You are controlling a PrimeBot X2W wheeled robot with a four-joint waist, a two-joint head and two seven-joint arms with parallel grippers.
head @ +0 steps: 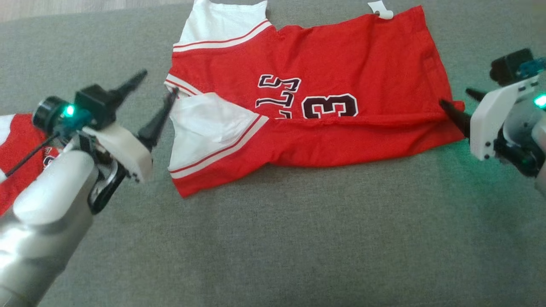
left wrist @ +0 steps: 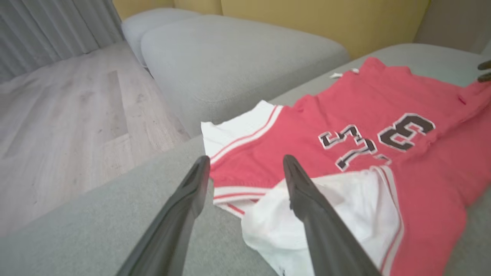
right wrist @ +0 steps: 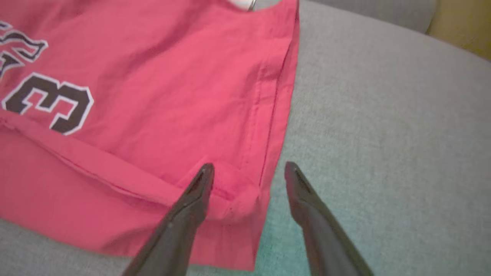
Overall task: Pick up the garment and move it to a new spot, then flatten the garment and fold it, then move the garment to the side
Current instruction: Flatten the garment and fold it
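You have one red jersey (head: pixel 332 76) lying on the grey sofa (head: pixel 298 247), near edge folded over, with its two white sleeves toward your left. Your left end effector (head: pixel 158 83) hovers at the sleeve edge, its two fingers spread wide and gripping nothing. Your right end effector (head: pixel 454 96) is also spread and empty, with one finger over the hem corner and the other over bare sofa. A second red garment (head: pixel 19 145) lies behind your left arm. One white tag (head: pixel 381 9) sits at the far hem.
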